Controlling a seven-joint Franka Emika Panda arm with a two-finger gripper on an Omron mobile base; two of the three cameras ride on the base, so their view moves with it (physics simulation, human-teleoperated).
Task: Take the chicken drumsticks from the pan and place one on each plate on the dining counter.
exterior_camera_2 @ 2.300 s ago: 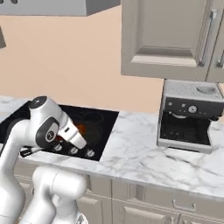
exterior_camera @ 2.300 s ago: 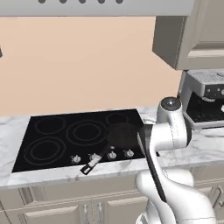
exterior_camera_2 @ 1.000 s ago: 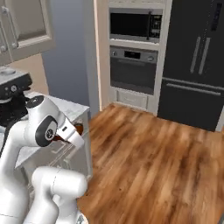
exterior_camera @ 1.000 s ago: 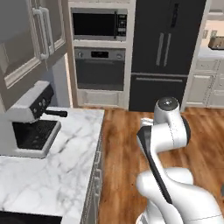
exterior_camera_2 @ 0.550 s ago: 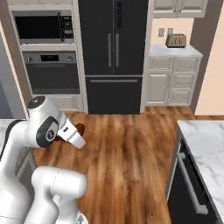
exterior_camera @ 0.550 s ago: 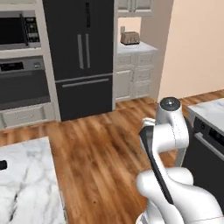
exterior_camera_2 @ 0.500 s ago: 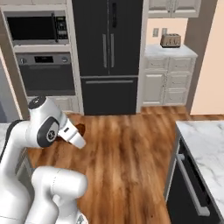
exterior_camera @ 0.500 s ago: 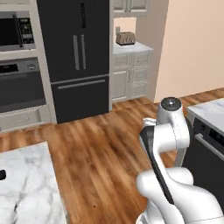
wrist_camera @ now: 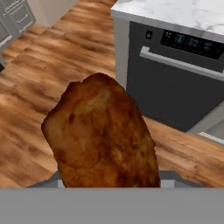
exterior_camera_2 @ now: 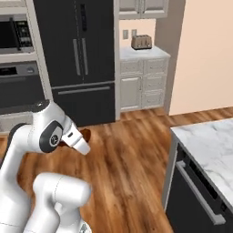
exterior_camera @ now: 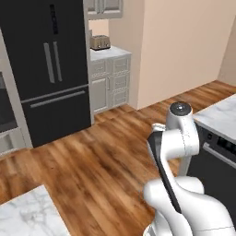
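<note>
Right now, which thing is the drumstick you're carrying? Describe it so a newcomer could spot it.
Start at the black fridge and come down to the white arm in front of it. At the arm's end, the gripper is shut on the chicken drumstick, a golden-brown, rough-skinned lump. It is the only food among cabinets, wood floor and marble counter.

Golden-brown drumstick (wrist_camera: 103, 135), white-veined marble counter (wrist_camera: 175, 13)

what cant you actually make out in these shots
- Finger tips: in the hand view the chicken drumstick covers them.
- Drumstick's lower end: cut off at the bottom of the hand view.
- Drumstick: in the right base view the gripper hides most of it.
- Marble counter: cut off by the right edge of the right base view.
</note>
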